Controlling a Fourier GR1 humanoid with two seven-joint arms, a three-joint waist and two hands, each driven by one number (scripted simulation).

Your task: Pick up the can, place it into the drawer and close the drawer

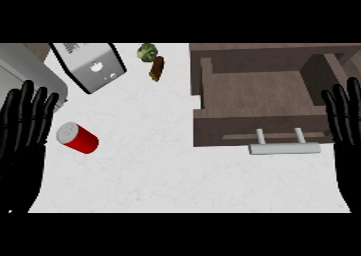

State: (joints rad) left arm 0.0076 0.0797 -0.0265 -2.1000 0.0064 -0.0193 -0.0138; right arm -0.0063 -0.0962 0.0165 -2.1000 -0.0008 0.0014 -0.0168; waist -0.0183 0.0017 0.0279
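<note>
You see red cylindrical can (79, 138) with silver lid standing upright on white marbled surface (175, 180); brown wooden drawer (257, 100) open, metal bar handle (284, 148); left robot hand (20, 130), right robot hand (349, 122) both spread flat.

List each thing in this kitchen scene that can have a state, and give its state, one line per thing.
can: standing upright on the counter, unheld
drawer: pulled open, nothing visible inside
left hand: open, fingers straight
right hand: open, fingers straight
</note>
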